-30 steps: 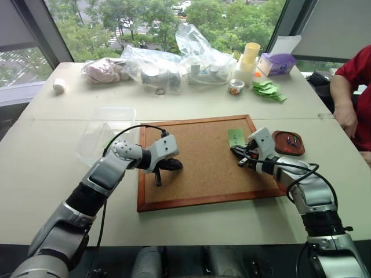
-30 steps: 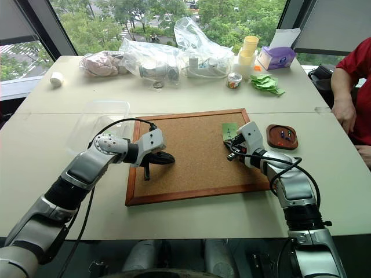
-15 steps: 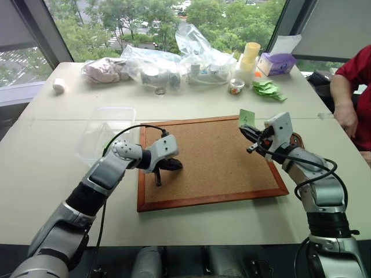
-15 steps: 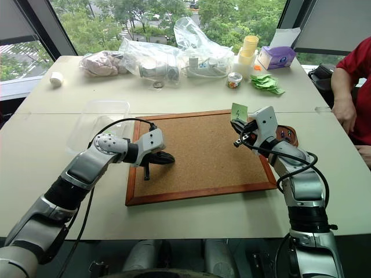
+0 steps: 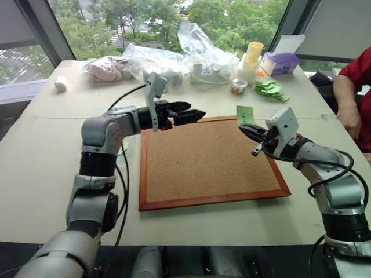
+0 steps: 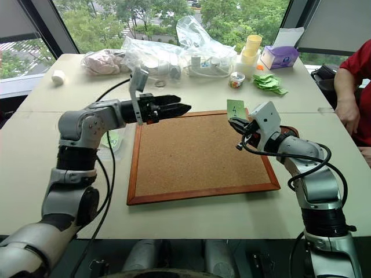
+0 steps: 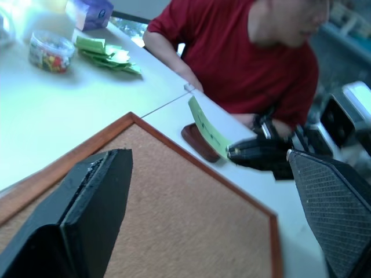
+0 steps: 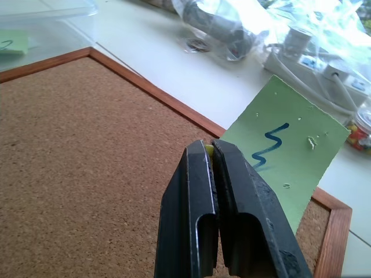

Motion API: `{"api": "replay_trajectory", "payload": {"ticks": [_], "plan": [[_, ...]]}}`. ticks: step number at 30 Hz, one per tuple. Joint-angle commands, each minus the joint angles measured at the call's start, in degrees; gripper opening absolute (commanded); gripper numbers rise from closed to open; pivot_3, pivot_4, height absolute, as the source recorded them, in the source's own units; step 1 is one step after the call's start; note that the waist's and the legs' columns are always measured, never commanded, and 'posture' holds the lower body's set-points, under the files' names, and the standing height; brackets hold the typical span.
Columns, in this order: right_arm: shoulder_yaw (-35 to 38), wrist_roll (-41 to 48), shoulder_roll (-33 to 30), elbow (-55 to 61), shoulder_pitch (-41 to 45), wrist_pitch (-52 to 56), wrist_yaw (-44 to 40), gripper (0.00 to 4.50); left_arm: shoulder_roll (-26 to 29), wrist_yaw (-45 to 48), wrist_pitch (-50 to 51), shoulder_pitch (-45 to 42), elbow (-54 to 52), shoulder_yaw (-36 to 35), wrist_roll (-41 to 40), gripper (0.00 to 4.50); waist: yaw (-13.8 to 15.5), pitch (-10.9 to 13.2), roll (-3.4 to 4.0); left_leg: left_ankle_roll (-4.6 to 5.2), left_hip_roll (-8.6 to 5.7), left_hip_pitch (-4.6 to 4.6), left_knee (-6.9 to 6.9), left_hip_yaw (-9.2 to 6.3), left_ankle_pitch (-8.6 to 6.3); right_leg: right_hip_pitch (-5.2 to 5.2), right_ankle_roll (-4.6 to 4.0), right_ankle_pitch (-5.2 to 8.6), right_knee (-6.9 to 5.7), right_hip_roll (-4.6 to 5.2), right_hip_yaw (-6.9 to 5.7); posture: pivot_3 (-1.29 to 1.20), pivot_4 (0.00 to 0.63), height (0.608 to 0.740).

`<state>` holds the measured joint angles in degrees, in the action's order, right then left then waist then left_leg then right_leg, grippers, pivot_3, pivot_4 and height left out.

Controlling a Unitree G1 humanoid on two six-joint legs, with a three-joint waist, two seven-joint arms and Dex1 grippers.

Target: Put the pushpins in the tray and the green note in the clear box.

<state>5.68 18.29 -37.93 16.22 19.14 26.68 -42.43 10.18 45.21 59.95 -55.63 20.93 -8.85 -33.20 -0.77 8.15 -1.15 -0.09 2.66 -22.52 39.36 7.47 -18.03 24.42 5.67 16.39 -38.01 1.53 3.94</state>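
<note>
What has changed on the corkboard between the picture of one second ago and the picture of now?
The right gripper, shut on the small light-green square note, lifted it off the wood-framed corkboard. The left gripper rose from the board, swung toward the note and opened. The corkboard and the dark reddish-brown wooden tray stayed put.

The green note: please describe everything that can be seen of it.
The green note is a small, square, light-green paper with a dark blue zigzag scribble on it. The right gripper holds it pinched by its lower edge between shut fingers, so it stands upright in the air, above the far right corner of the corkboard. A yellow pushpin is also at the note, held between the same fingertips.
</note>
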Motion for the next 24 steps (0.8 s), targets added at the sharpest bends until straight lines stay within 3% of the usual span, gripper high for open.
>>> {"api": "replay_trajectory", "payload": {"ticks": [1,7,16,19,24], "plan": [[0.1,0.7,-1.8,3.2,1.5,-0.3,-1.4,0.00,-3.5,-3.5,1.8,-5.2,7.0,-4.0,-3.3,4.47,0.0,0.0,-0.02,0.00,-0.04,0.00,0.00,0.00,0.00,0.00,0.00,0.00,0.00,0.00,0.00,0.00,0.150,0.738],[-1.0,0.4,-2.1,4.7,2.1,0.0,-1.4,0.00,-8.3,-1.6,-5.5,-11.5,21.5,-4.0,-1.7,4.47,-0.3,0.0,-0.02,-0.03,-0.12,0.02,-0.05,0.02,0.02,0.02,0.00,0.00,0.03,-0.03,0.00,0.00,0.150,0.738],[-1.3,0.0,-2.1,7.1,1.5,0.4,-0.4,0.00,-11.6,0.8,-13.4,-17.2,35.2,-3.1,1.5,4.47,-0.1,0.0,-0.02,-0.05,-0.17,0.00,-0.07,0.04,0.02,0.03,0.00,0.00,0.04,0.00,0.01,0.00,0.150,0.738],[-1.3,-0.3,-2.2,7.8,1.4,0.4,0.1,0.00,-13.0,0.7,-15.2,-17.8,37.6,-3.0,2.6,3.64,-0.1,0.0,-0.03,-0.04,-0.17,0.00,-0.07,0.03,0.02,0.03,0.00,0.00,0.05,0.00,0.01,0.00,0.150,0.738],[-1.4,-0.7,-2.4,8.5,1.0,0.3,0.6,0.00,-13.6,1.0,-15.9,-18.3,38.7,-3.5,3.5,1.14,-0.2,0.0,-0.03,-0.04,-0.17,-0.01,-0.07,0.02,0.02,0.04,0.00,0.01,0.05,-0.01,0.01,0.00,0.150,0.738]]}}
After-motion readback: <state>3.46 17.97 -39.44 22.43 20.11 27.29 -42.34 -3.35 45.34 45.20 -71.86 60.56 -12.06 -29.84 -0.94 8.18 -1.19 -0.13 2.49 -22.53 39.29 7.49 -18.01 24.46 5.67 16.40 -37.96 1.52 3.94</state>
